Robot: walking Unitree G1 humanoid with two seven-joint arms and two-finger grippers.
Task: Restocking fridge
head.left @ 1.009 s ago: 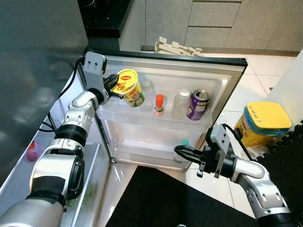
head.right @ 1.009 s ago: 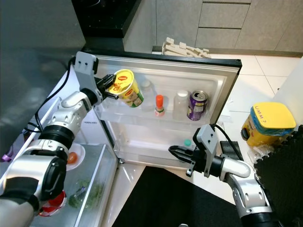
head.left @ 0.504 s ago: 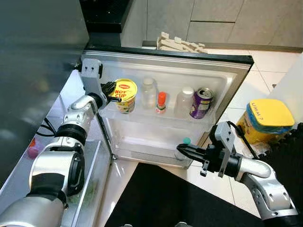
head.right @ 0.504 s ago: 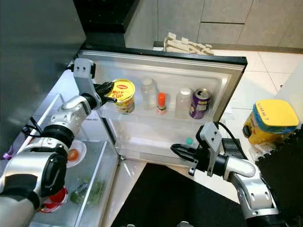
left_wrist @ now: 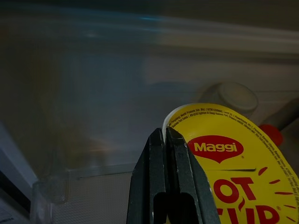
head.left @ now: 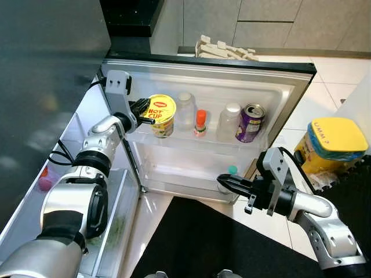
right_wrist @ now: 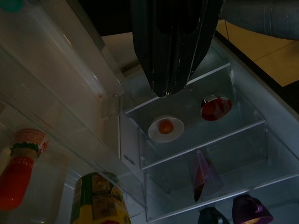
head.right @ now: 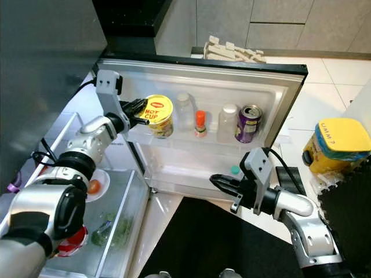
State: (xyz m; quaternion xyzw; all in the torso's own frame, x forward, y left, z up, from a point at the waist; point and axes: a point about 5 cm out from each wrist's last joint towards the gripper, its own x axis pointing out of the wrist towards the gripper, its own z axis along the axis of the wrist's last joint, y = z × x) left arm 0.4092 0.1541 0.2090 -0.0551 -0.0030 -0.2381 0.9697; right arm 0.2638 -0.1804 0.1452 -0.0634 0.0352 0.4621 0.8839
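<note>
A yellow Maggi noodle cup (head.left: 162, 114) stands upright at the left end of the open fridge door's upper shelf (head.left: 191, 143). My left gripper (head.left: 143, 111) is shut on the cup's rim (left_wrist: 174, 116), its black fingers (left_wrist: 163, 177) pinched together over the edge. Low in front of the door's lower shelf, my right gripper (head.left: 222, 181) hangs shut and holds nothing. Its fingers (right_wrist: 170, 51) point toward the fridge interior.
The same shelf holds a clear bottle (head.left: 184, 106), a small red-capped bottle (head.left: 200, 123), a white-capped bottle (head.left: 231, 121) and a purple can (head.left: 250, 123). A teal cap (head.left: 232, 169) sits in the lower shelf. Inside the fridge are a tomato plate (head.right: 93, 186) and a red bowl (head.right: 72, 240). A yellow-lidded tub (head.left: 330, 145) stands on the floor.
The left gripper has brought the cup from tilted and raised down to upright in the door shelf. The camera has shifted a little. The right gripper holds its place.
</note>
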